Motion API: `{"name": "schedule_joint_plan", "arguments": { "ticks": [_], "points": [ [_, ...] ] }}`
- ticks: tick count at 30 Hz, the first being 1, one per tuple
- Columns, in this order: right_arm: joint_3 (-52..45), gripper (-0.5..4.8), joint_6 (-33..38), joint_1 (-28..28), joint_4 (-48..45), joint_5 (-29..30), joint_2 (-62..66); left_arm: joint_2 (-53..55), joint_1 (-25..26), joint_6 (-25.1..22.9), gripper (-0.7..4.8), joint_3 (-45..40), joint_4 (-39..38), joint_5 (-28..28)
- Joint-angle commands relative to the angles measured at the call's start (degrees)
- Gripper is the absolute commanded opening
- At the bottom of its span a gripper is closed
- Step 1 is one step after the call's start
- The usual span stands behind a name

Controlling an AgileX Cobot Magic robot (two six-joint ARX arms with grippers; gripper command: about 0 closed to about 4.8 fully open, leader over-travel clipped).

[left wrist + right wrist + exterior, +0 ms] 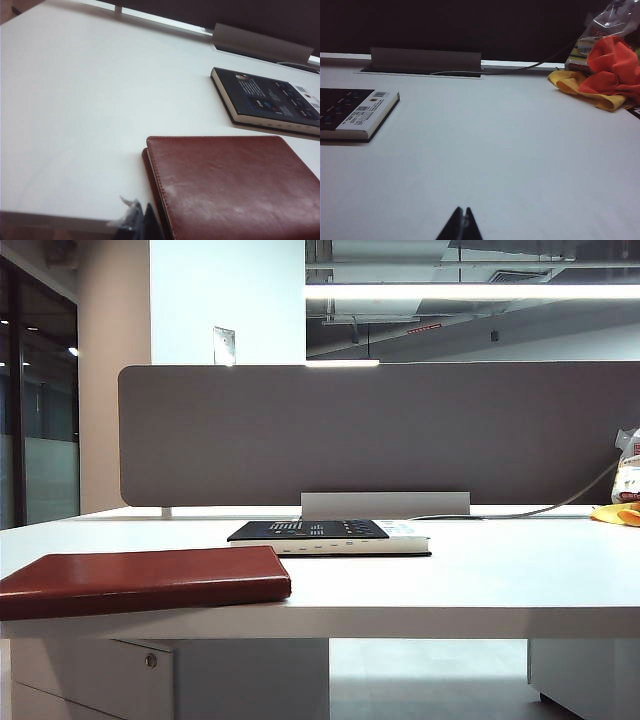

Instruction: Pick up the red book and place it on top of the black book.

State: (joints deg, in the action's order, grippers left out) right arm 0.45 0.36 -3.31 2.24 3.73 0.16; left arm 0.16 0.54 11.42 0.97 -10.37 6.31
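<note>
The red book (145, 580) lies flat at the front-left corner of the tabletop (480, 580), its near edge right at the tabletop's front edge, and nothing has touched it yet. The left claw (137, 222) hovers well above the tabletop near the book's front corner with its tips together, so it needs to spread before it can take the cover; only the tips show in its wrist view, so how squarely it faces the book is hard to judge. Because the book is thin and smooth, a grip across the overhanging near edge looks safer than one from above. Further in, near the middle, the black book (330, 535) lies flat with its white page edge facing front, well apart from the red one. The right claw (461, 225), tips together, hovers over bare tabletop right of the black book and holds nothing.
</note>
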Motion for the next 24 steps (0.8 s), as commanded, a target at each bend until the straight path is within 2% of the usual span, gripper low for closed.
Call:
{"name": "schedule_joint_plan", "arguments": {
  "ticks": [1, 4, 6, 8, 13, 20, 24],
  "points": [
    [-0.15, 0.00, 0.04, 0.11, -0.20, 0.28, 0.00, 0.04, 0.09, -0.20, -0.02, 1.79, -1.99, 0.87],
    [-0.15, 0.00, 0.04, 0.11, 1.07, 0.26, 0.00, 0.07, 0.09, 0.74, -0.02, 3.39, -1.99, 0.22],
    [-0.15, 0.00, 0.04, 0.11, 1.90, 0.26, 0.00, 0.04, 0.09, 3.96, -0.02, 4.55, -1.49, -1.03],
    [-0.15, 0.00, 0.04, 0.11, 2.19, 0.26, 0.00, 0.04, 0.09, 5.11, -0.02, 5.40, -0.55, -1.79],
    [-0.15, 0.00, 0.04, 0.11, 2.19, 0.26, 0.00, 0.04, 0.09, 5.05, -0.03, 6.86, -1.03, -1.77],
    [-0.15, 0.00, 0.04, 0.11, 2.21, 0.26, 0.00, 1.57, 0.09, 5.07, -0.03, 9.92, -7.87, -1.77],
    [-0.15, 0.00, 0.04, 0.11, 2.23, 0.26, 0.00, 4.76, 0.09, 5.14, -0.03, 12.04, -8.66, -1.79]
  ]
}}
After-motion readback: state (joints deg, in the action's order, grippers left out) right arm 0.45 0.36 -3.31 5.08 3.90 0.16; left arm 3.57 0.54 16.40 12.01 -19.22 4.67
